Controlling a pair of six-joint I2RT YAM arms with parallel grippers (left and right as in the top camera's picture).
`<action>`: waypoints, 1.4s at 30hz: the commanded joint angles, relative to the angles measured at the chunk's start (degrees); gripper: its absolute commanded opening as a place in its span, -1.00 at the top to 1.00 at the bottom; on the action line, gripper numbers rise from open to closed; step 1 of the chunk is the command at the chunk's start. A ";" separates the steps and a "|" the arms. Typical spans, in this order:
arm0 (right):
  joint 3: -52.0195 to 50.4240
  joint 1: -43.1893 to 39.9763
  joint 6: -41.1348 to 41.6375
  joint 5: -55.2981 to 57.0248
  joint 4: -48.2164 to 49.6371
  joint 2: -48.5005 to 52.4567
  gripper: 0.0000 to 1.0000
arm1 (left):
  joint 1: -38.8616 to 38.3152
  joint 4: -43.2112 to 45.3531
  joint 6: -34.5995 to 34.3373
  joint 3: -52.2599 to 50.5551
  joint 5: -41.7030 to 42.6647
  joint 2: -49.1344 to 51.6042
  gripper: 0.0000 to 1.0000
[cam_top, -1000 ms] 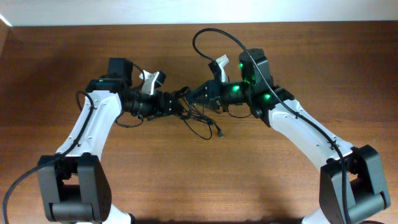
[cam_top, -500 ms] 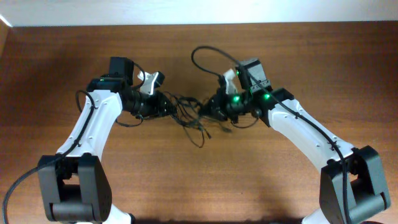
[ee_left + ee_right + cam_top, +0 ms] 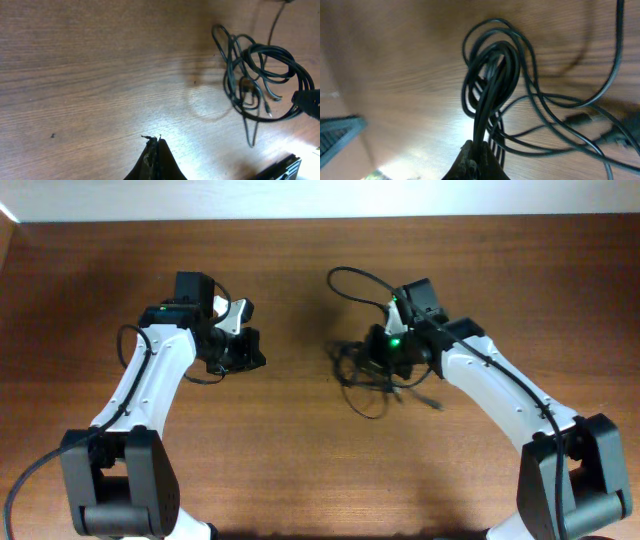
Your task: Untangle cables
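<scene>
The cables [image 3: 352,388] form one tangle of thin black cords hanging from my right gripper [image 3: 364,360], right of the table's middle. In the right wrist view the gripper [image 3: 478,148] is shut on a bunch of cable strands [image 3: 492,65] that loop upward, and plug ends [image 3: 580,120] hang above the wood to the right. My left gripper [image 3: 256,355] stands well to the left of the tangle and touches none of it. Its fingers [image 3: 152,141] are shut with nothing between them, and the cables [image 3: 255,75] show at the upper right of the left wrist view.
A thicker black wire [image 3: 352,276] fixed to the right arm arcs above the tangle. One loose cord trails to a plug [image 3: 436,404] under the right forearm. Bare brown wood [image 3: 300,460] lies between and in front of the arms.
My left gripper has let go of the tangle, closed and drawn back to the left. The right gripper has carried the whole bundle to the right, away from the left arm.
</scene>
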 commanded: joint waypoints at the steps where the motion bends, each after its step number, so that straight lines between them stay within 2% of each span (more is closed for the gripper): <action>1: 0.39 -1.11 -3.26 -0.90 0.09 -1.81 0.92 | 0.24 0.24 -0.94 0.22 -0.28 0.39 1.00; 2: 0.39 -1.16 -4.72 -5.27 1.20 -1.81 0.92 | 0.20 0.33 -0.94 0.22 0.92 0.39 0.84; 5: 0.39 -1.09 -5.86 -18.29 6.91 -1.81 0.92 | 0.20 0.35 -0.94 0.22 5.64 0.39 -0.19; 7: 0.39 -1.09 -5.81 -25.57 11.39 -1.81 0.92 | 0.20 0.37 -0.94 0.22 7.43 0.39 -0.40; 9: 0.39 -1.09 -5.81 -33.77 15.50 -1.81 0.92 | 0.20 0.39 -0.94 0.22 9.01 0.39 -0.44; 14: 0.39 -1.03 -9.81 -36.22 15.74 -1.81 0.92 | 0.22 2.86 -1.44 0.24 17.42 0.39 -0.36; 16: 0.39 -1.03 -12.96 -35.93 14.43 -1.81 0.92 | 0.98 3.45 -5.20 0.24 17.68 0.39 -0.30; 21: 0.39 -0.63 -16.74 -34.29 11.15 -1.81 0.92 | 4.33 3.61 -6.29 0.24 18.58 0.39 -0.23; 24: 0.39 0.72 -16.98 -34.07 11.85 -1.79 0.92 | 4.31 3.61 -10.97 0.24 18.56 0.39 -0.16; 30: 0.39 2.29 -16.22 -34.07 15.54 -1.79 0.92 | 3.78 3.13 -15.85 0.22 18.51 0.39 -0.04; 36: 0.39 2.23 -14.56 -36.02 17.84 -1.79 0.92 | 3.82 3.19 -18.97 0.22 16.37 0.39 -0.03; 42: 0.39 2.25 -14.53 -36.04 17.81 -1.79 0.92 | 3.82 3.80 -18.97 0.22 16.37 0.39 0.38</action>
